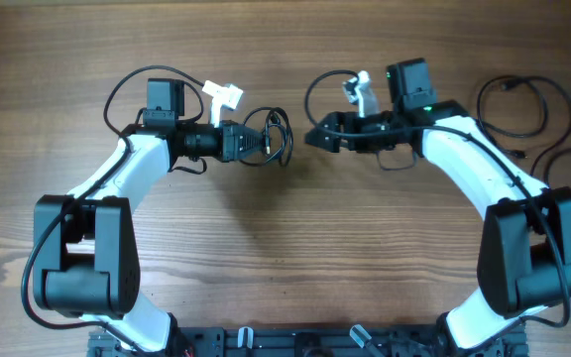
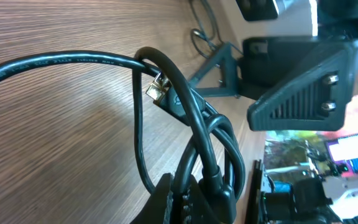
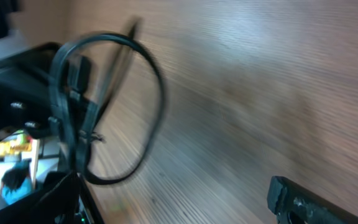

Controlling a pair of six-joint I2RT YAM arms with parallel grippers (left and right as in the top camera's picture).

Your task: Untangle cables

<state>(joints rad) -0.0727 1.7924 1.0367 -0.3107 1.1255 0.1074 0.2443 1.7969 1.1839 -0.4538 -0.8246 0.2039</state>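
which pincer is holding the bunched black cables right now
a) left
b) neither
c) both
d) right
a: the left wrist view shows the cables clamped in the left pincer, while the right pincer stands open with nothing in it.

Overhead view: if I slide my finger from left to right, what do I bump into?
Left arm → bunched cable held in its jaws → right gripper, jaws open → loose cables lying on the far right.
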